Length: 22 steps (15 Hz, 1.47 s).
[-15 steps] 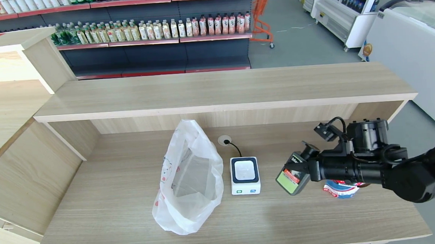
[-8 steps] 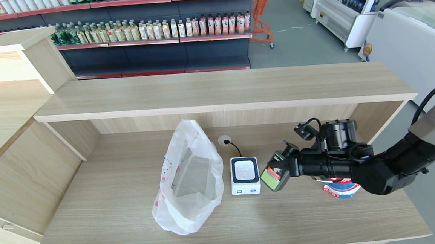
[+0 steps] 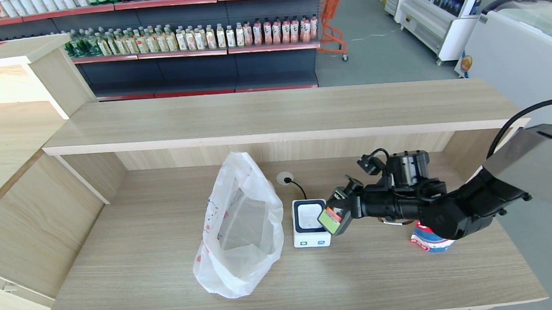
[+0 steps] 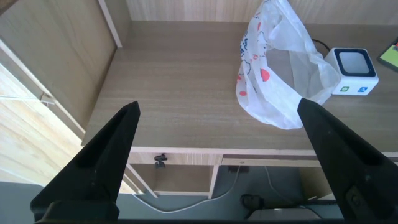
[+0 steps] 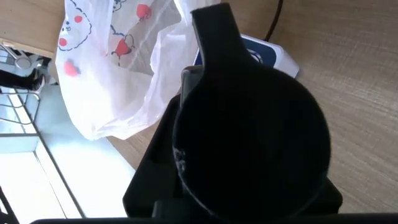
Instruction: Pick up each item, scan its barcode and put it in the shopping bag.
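My right gripper [image 3: 340,210] is shut on a dark container [image 3: 335,215] with a green and red label. It holds the container tilted just above the right edge of the white barcode scanner [image 3: 311,222]. In the right wrist view the container's dark body [image 5: 249,149] blocks most of the picture, with the scanner [image 5: 268,53] and the bag [image 5: 118,62] beyond it. The white shopping bag [image 3: 239,224] stands open left of the scanner. A blue, red and white item [image 3: 432,242] sits on the counter under my right arm. My left gripper [image 4: 217,109] hangs open off the counter's near left side, nothing between its fingers.
The scanner's black cable [image 3: 298,187] runs to a grommet [image 3: 285,177] at the back. A raised upper counter [image 3: 283,114] walls the far side, and a wooden side panel [image 3: 40,222] closes the left. Bare wooden counter [image 3: 132,240] lies left of the bag.
My right arm has carried the container leftward, from well right of the scanner to over its right edge. The bag, the scanner and the blue item have stayed put.
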Available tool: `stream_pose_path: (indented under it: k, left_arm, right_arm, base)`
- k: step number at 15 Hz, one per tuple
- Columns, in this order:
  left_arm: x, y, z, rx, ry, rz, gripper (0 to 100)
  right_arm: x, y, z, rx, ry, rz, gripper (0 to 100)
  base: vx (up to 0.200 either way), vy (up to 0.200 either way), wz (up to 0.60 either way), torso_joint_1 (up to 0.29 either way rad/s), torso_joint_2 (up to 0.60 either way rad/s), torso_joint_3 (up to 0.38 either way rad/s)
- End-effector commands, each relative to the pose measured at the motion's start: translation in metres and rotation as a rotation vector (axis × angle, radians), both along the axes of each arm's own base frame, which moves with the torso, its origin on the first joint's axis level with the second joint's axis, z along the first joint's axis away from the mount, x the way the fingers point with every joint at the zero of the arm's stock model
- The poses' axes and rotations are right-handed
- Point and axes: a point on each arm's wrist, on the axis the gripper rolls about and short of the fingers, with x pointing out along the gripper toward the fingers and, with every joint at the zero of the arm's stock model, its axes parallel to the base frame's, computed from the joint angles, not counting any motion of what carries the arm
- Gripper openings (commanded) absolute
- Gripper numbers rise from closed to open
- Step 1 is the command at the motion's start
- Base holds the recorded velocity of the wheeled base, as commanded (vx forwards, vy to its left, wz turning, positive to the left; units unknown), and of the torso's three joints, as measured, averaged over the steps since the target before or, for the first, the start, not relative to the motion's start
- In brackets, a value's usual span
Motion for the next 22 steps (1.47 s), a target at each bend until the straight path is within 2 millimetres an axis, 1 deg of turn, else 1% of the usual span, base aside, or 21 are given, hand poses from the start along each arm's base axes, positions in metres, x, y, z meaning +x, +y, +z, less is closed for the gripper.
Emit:
stream_pose_path:
  k: [1,3,4,5,6,10,14,15,16,17,18,19,20,21,22]
  left_arm:
    - [0.0,0.0,0.0,0.0,-0.001,0.0,100]
    - [0.0,0.0,0.0,0.0,-0.001,0.0,100]
    - [0.0,0.0,0.0,0.0,-0.001,0.0,100]
    - [0.0,0.0,0.0,0.0,-0.001,0.0,100]
    - [0.0,0.0,0.0,0.0,-0.001,0.0,100]
    - [0.0,0.0,0.0,0.0,-0.001,0.0,100]
    - [0.0,0.0,0.0,0.0,-0.001,0.0,100]
    - [0.0,0.0,0.0,0.0,-0.001,0.0,100]
    - [0.0,0.0,0.0,0.0,-0.001,0.0,100]
    - [0.0,0.0,0.0,0.0,0.001,0.0,100]
    - [0.0,0.0,0.0,0.0,0.001,0.0,100]
    - [0.0,0.0,0.0,0.0,-0.001,0.0,100]
    - [0.0,0.0,0.0,0.0,-0.001,0.0,100]
    - [0.0,0.0,0.0,0.0,-0.001,0.0,100]
    - [0.0,0.0,0.0,0.0,-0.001,0.0,100]
  right_arm:
    - [0.006,0.015,-0.004,0.015,0.006,0.022,0]
    - [0.013,0.026,-0.008,0.015,-0.008,0.026,0]
    - [0.019,0.031,-0.011,0.003,-0.02,-0.002,0]
    - [0.025,0.035,-0.016,-0.01,-0.03,-0.034,0]
    - [0.027,0.036,-0.019,-0.015,-0.028,-0.042,0]
    - [0.027,0.042,-0.029,-0.021,-0.009,-0.031,0]
    - [0.028,0.045,-0.026,-0.013,-0.018,-0.028,0]
    - [0.027,0.045,-0.002,0.063,-0.015,-0.056,0]
    - [0.018,0.045,0.031,0.177,0.024,-0.092,0]
    - [0.003,0.042,0.061,0.258,0.042,-0.11,0]
    - [-0.016,0.03,0.091,0.276,-0.008,-0.108,0]
    - [-0.028,0.018,0.101,0.235,-0.065,-0.102,0]
    - [-0.041,0.003,0.105,0.138,-0.126,-0.091,0]
    - [-0.056,-0.009,0.102,0.047,-0.129,-0.083,0]
    - [-0.067,-0.014,0.094,0.014,-0.097,-0.079,0]
  base:
    - [0.0,0.0,0.0,0.0,0.0,0.0]
    - [0.0,0.0,0.0,0.0,0.0,0.0]
    - [0.0,0.0,0.0,0.0,0.0,0.0]
    - [0.0,0.0,0.0,0.0,0.0,0.0]
    - [0.0,0.0,0.0,0.0,0.0,0.0]
    - [0.0,0.0,0.0,0.0,0.0,0.0]
    - [0.0,0.0,0.0,0.0,0.0,0.0]
    - [0.0,0.0,0.0,0.0,0.0,0.0]
    - [0.0,0.0,0.0,0.0,0.0,0.0]
    - [0.0,0.0,0.0,0.0,0.0,0.0]
    - [0.0,0.0,0.0,0.0,0.0,0.0]
    - [0.0,0.0,0.0,0.0,0.0,0.0]
    - [0.0,0.0,0.0,0.0,0.0,0.0]
    - [0.0,0.0,0.0,0.0,0.0,0.0]
    - [0.0,0.0,0.0,0.0,0.0,0.0]
